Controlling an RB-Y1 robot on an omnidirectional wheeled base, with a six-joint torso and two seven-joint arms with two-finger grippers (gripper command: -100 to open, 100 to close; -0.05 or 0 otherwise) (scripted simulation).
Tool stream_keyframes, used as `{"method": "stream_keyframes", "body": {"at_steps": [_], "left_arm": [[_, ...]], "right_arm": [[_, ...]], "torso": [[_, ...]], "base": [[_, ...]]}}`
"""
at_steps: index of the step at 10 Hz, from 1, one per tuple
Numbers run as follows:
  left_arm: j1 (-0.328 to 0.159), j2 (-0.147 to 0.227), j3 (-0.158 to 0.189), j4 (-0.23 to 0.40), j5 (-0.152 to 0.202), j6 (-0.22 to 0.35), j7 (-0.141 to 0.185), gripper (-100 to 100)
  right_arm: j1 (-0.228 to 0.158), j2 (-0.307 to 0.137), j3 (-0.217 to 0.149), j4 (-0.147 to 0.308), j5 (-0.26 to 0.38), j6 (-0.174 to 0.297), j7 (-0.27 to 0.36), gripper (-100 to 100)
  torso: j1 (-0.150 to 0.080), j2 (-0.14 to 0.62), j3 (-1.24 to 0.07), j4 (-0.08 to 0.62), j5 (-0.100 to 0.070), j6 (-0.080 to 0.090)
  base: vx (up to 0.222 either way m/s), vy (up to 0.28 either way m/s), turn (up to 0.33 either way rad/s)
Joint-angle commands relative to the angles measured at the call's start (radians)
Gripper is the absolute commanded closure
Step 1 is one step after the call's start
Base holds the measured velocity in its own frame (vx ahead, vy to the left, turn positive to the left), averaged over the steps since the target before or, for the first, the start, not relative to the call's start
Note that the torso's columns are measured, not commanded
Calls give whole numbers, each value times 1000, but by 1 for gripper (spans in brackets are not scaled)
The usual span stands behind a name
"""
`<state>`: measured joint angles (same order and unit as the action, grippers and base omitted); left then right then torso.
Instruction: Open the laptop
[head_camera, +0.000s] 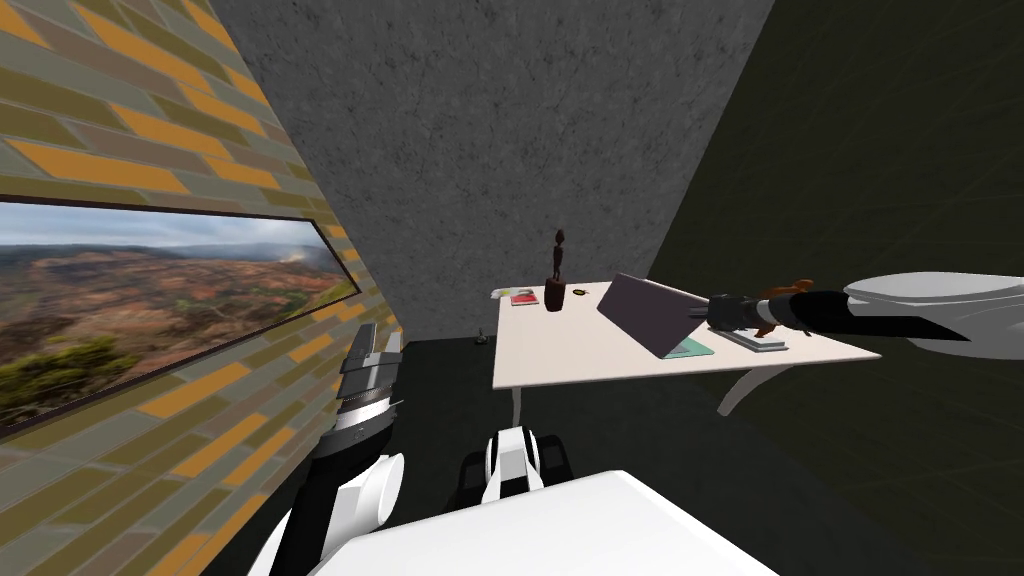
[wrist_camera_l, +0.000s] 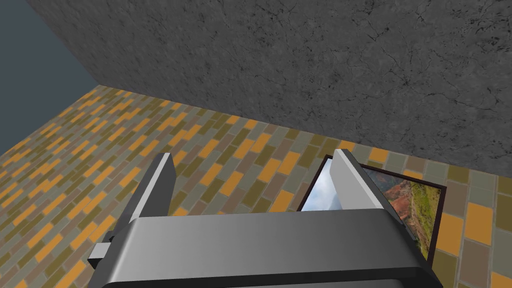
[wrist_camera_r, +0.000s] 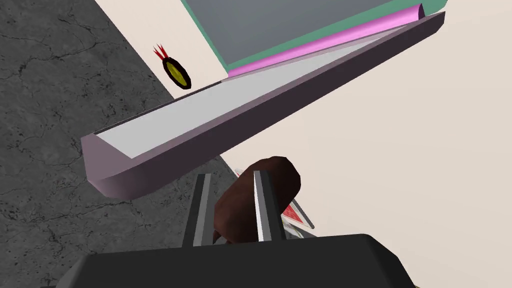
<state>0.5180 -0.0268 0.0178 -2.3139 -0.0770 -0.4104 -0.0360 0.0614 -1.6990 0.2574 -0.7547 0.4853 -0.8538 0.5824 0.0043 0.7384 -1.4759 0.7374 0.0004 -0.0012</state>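
Mauve-grey laptop (head_camera: 650, 312) (wrist_camera_r: 250, 125) sits on the R half of a cream table (head_camera: 570, 355), lid part-raised at a slant, not upright. Lid's back faces the robot & its L. The open side, w/ teal-rimmed base and pink hinge strip, faces the R arm. In the right wrist view the lid's free edge is the long line, running slantwise just past the fingertips.

R gripper (head_camera: 703, 310) (wrist_camera_r: 230, 176) is at that edge. Its fingers (wrist_camera_r: 261, 200) are drawn close w/ a slim gap and nothing pinched; the lid lies beyond the tips, not btwn them. Can't tell if they touch it.

A dark brown figurine (head_camera: 556, 268) (wrist_camera_r: 280, 175) stands on the table's far side, a red booklet (head_camera: 524, 297) and a small yellow-black disc (head_camera: 578, 292) (wrist_camera_r: 178, 73) beside it.

L gripper (head_camera: 377, 340) (wrist_camera_l: 252, 157) is raised near the brick-pattern wall (head_camera: 150, 120), well apart from the table, fingers spread wide, empty. Floor dark, rear wall (head_camera: 480, 120) rough grey. A landscape picture (head_camera: 140, 290) is on the brick-pattern wall.
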Motion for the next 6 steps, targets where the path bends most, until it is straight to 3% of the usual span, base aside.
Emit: {"method": "stream_keyframes", "body": {"at_steps": [1, 6], "left_arm": [[0, 0, 0, 0, 0, 0, 0, 0], [0, 0, 0, 0, 0, 0, 0, 0]], "right_arm": [[-2, 31, -11, -19, -11, 42, 66, -100], [-23, 104, -30, -59, -19, 138, 202, -100]], "torso": [[0, 3, 2, 2, 1, 1], [-5, 0, 0, 1, -1, 1]], "base": [[-105, 39, 70], [-96, 39, 114]]}}
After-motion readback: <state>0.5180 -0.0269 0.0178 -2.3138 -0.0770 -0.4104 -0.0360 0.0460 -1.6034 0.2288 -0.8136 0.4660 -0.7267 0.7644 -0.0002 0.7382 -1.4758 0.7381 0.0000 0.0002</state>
